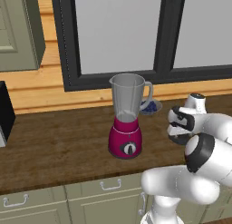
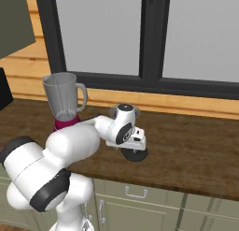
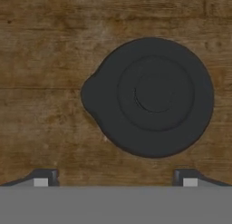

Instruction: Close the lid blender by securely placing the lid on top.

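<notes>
We saw a dark wooden countertop (image 1: 59, 141) running along under the window. On it stood the blender (image 1: 126, 116), upright, its jar without a cap. The lid (image 3: 152, 96) lay flat on the bare wood, well to the right of the blender, near the front edge. A small blue-and-white bowl (image 1: 152, 107) sat just behind the blender.

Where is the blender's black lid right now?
The lid lies flat on the wooden counter right under the open claw, to the right of the blender in the right base view.
</notes>
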Available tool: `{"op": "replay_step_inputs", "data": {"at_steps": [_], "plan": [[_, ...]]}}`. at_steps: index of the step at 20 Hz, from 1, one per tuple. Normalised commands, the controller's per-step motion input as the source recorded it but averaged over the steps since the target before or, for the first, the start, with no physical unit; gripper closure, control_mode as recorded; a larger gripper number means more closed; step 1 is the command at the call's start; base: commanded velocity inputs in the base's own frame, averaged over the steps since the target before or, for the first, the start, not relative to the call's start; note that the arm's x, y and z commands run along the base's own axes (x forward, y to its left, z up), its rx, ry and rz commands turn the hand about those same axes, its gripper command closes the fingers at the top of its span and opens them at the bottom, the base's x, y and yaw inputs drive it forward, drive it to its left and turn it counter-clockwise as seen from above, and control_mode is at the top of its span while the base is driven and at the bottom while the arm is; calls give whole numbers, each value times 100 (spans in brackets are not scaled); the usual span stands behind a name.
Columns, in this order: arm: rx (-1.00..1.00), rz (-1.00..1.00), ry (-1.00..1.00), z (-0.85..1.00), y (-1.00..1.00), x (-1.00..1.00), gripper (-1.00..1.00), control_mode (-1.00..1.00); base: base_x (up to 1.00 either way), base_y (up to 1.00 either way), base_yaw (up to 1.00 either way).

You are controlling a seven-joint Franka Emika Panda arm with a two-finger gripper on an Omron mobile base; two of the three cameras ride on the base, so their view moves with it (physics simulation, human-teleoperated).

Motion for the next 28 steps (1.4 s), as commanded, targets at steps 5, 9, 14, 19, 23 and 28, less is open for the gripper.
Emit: {"op": "replay_step_inputs", "data": {"at_steps": [5,9,14,19,23,28], "plan": [[0,-1,0,-6,-10,34,-100,-100,0,0,0],[0,0,0,-26,-12,32,-100,-100,0,0,0],[0,0,0,-30,-24,19,-100,-100,0,0,0],[0,0,0,-29,-21,15,-100,-100,0,0,0],[0,0,0,-22,-3,22,-100,-100,0,0,0],[0,0,0,-28,0,17,-100,-100,0,0,0]]}}
